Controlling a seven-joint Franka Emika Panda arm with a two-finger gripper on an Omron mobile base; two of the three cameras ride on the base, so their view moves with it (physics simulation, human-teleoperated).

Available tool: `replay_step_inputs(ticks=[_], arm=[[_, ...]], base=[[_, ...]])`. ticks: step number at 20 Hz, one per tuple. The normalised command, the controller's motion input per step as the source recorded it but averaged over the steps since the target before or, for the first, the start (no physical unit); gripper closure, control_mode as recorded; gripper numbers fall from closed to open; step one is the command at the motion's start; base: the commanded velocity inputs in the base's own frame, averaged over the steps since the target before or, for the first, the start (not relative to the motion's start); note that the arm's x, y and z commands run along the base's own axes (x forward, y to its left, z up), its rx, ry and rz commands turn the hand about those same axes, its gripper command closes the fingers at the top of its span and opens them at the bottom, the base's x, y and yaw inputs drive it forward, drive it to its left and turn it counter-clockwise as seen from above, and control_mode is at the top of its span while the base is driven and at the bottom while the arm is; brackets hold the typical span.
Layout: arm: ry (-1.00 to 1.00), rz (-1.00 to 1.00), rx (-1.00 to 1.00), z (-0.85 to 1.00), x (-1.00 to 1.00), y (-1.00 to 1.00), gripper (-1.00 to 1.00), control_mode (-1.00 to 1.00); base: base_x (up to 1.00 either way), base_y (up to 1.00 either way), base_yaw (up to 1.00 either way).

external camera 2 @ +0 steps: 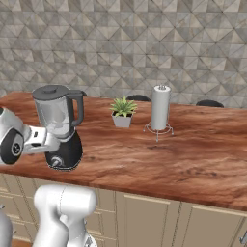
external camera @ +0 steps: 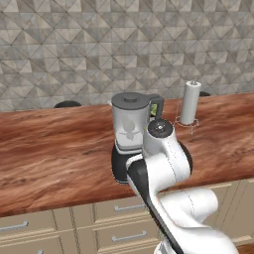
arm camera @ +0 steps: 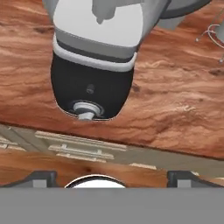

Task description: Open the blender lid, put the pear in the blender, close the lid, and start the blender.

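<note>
The blender (external camera: 130,126) (external camera 2: 60,126) stands on the wood counter near its front edge, a clear grey jar on a squat black base. Its dark lid (external camera: 130,98) (external camera 2: 50,91) sits flat on the jar's rim. In the hand view the black base and its silver knob (arm camera: 86,110) are close ahead. My gripper (arm camera: 112,177) (external camera 2: 54,141) is open, its fingertips (arm camera: 41,177) wide apart with nothing between them, level with the base and just in front of it. A pale shape shows inside the jar; I cannot tell what it is. The pear is hidden.
A white paper-towel roll (external camera: 190,102) (external camera 2: 160,108) on a wire stand and a small potted plant (external camera 2: 122,111) stand to the blender's right. Dark round objects (external camera: 67,104) (external camera 2: 210,103) lie along the back wall. Drawers (external camera: 114,218) run below the counter's front edge.
</note>
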Motion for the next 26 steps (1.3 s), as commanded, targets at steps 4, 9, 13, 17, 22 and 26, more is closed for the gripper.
replay_step_inputs(ticks=[4, 9, 13, 17, 22, 26], arm=[[-0.31, -0.61, -0.07, -0.12, 0.00, 0.18, -1.00, -1.00], [-0.28, -0.60, -0.08, -0.11, 0.00, 0.32, -1.00, -1.00], [-0.25, -0.52, -0.04, -0.32, -0.04, -0.04, -1.00, -1.00], [-0.26, -0.37, -0.06, -0.14, 0.00, -0.14, -1.00, -1.00], [-0.26, -0.21, -0.01, -0.01, 0.00, -0.29, -1.00, -1.00], [-0.23, -0.15, 0.00, 0.00, 0.00, -0.20, -1.00, -1.00]], base=[[0.00, 0.00, 0.00], [0.00, 0.00, 0.00], [0.00, 0.00, 0.00], [0.00, 0.00, 0.00], [0.00, 0.00, 0.00], [0.00, 0.00, 0.00]])
